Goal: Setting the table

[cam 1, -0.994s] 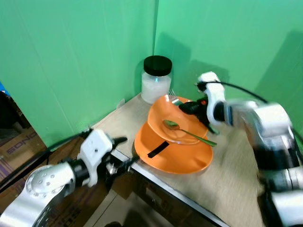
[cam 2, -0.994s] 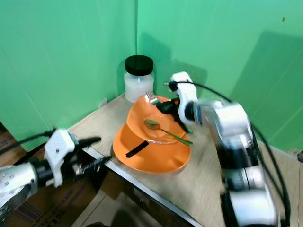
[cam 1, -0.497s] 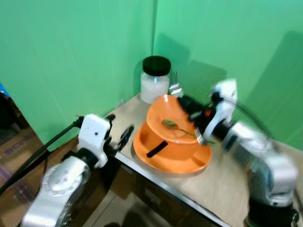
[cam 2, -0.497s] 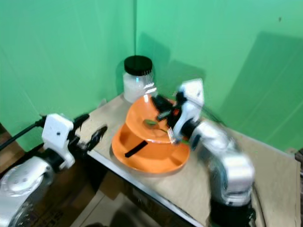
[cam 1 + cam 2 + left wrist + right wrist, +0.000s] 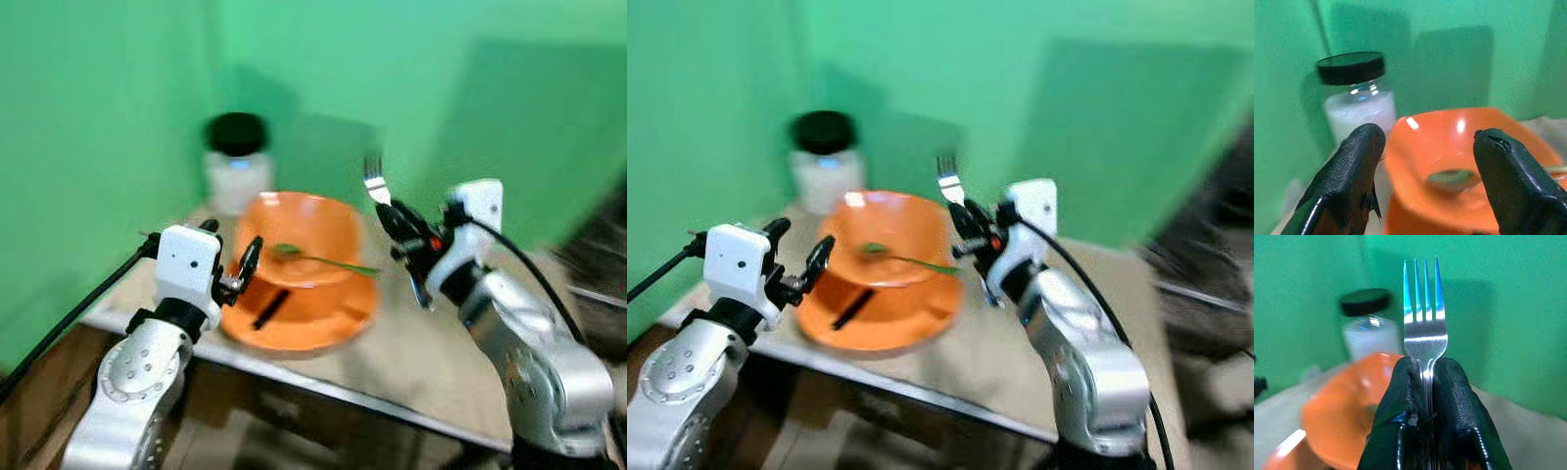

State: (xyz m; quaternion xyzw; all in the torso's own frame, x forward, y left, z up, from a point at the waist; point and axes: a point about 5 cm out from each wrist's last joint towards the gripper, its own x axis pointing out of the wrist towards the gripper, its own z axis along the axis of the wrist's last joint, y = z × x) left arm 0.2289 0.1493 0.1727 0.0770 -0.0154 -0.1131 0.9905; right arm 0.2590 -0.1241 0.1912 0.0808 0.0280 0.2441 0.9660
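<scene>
An orange bowl (image 5: 299,233) sits in an orange plate (image 5: 294,318) on the tan table (image 5: 421,338). A spoon (image 5: 323,258) with a green handle lies across the bowl. My right gripper (image 5: 392,217) is shut on a silver fork (image 5: 373,179), held upright just right of the bowl; the fork (image 5: 1424,308) stands pinched between the pads in the right wrist view. My left gripper (image 5: 233,262) is open at the plate's left edge, and its fingers (image 5: 1354,161) frame the bowl (image 5: 1449,147) in the left wrist view.
A glass jar with a black lid (image 5: 236,162) stands behind the bowl in the corner of the green walls. A dark strip (image 5: 265,309) lies on the plate. The table's front edge (image 5: 323,387) runs below the plate. Bare tabletop lies to the right.
The camera has swung, shifting and blurring the scene. My right gripper has lifted the fork off the bowl and moved right. My left gripper has come up to the plate's left edge.
</scene>
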